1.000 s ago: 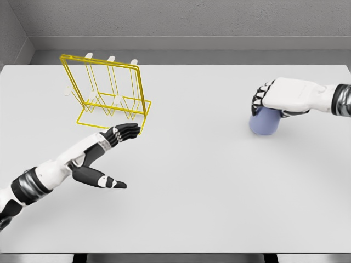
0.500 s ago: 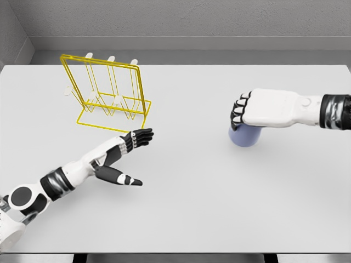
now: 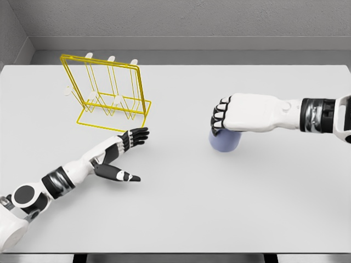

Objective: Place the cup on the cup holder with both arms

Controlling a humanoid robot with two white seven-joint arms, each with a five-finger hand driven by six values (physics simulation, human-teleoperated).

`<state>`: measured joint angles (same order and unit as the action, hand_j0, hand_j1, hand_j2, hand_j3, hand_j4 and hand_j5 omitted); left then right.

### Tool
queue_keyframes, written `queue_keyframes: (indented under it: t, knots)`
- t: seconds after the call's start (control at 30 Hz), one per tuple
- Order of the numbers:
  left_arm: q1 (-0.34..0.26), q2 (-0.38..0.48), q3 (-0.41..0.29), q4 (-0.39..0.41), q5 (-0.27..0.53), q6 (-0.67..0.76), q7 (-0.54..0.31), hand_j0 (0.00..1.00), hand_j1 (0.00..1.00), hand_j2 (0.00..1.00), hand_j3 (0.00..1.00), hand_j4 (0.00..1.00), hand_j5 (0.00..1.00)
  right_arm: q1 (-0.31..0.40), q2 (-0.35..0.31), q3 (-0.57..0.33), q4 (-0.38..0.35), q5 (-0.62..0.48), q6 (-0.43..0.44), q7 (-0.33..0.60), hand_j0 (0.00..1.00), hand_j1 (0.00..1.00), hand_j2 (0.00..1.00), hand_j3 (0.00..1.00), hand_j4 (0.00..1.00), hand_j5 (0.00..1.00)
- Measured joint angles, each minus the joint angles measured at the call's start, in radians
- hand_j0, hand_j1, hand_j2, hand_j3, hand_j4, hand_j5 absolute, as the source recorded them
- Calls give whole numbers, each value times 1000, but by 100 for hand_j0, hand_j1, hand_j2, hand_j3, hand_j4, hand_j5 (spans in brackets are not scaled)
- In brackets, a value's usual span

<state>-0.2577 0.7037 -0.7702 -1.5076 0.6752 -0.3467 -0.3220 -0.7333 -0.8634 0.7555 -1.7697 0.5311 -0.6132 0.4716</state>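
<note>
The left hand (image 3: 122, 152) lies over the front-left part of the white table (image 3: 181, 219), its arm entering from the lower left corner of the head view. The fingers (image 3: 137, 135) are stretched out flat and pressed side by side, pointing toward the far right, and the thumb (image 3: 118, 175) is splayed well apart from them toward the near edge; the hand holds nothing. The fingertips lie just in front of the near right corner of the cup holder (image 3: 107, 93), close to its base wire, and contact cannot be confirmed. The cup holder is a yellow wire rack standing upright in the far-left part of the table, with a rectangular frame, a flat base loop and several pale pegs rising at a slant inside it. No cup hangs on any peg. Right of the table's centre is the cup (image 3: 225, 141), a pale blue-violet cylinder, well apart from the rack. Only its lower body shows, since the right hand (image 3: 247, 113) covers its top. Whether its base rests on the surface or is raised slightly above it cannot be told. The right hand comes in from the right edge, palm down, its dark-jointed fingers (image 3: 220, 116) curled over the upper rim on the cup's left side, gripping the cup from above. The right forearm runs level toward the right edge of the table.
</note>
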Motion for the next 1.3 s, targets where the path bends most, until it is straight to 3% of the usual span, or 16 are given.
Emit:
queue_keyframes:
  t: [0.73, 0.77, 0.83, 0.87, 1.2, 1.3]
  knots:
    - [-12, -17, -2, 23, -2, 1, 0, 100, 100, 100, 100, 100, 100, 52, 132, 46, 2, 57, 0, 16, 58, 58, 58, 58, 58, 58]
    - [-14, -18, -2, 24, -2, 1, 0, 100, 100, 100, 100, 100, 100, 52, 134, 46, 3, 58, 0, 17, 65, 65, 65, 65, 65, 65]
    - [-20, -22, -1, 28, -3, 1, 0, 100, 100, 100, 100, 100, 100, 67, 135, 46, 3, 60, 0, 27, 93, 93, 93, 93, 93, 93]
    - [-20, -23, -2, 29, -3, 1, 0, 100, 100, 100, 100, 100, 100, 72, 136, 46, 3, 60, 0, 30, 96, 96, 96, 96, 96, 96]
    - [-21, -28, -2, 37, -3, 2, 0, 100, 100, 100, 100, 100, 100, 64, 134, 35, 3, 61, 0, 38, 99, 99, 99, 99, 99, 99]
    - [-21, -28, -2, 40, -3, 2, 0, 100, 100, 100, 100, 100, 100, 71, 127, -17, 3, 53, 0, 35, 99, 99, 99, 99, 99, 99]
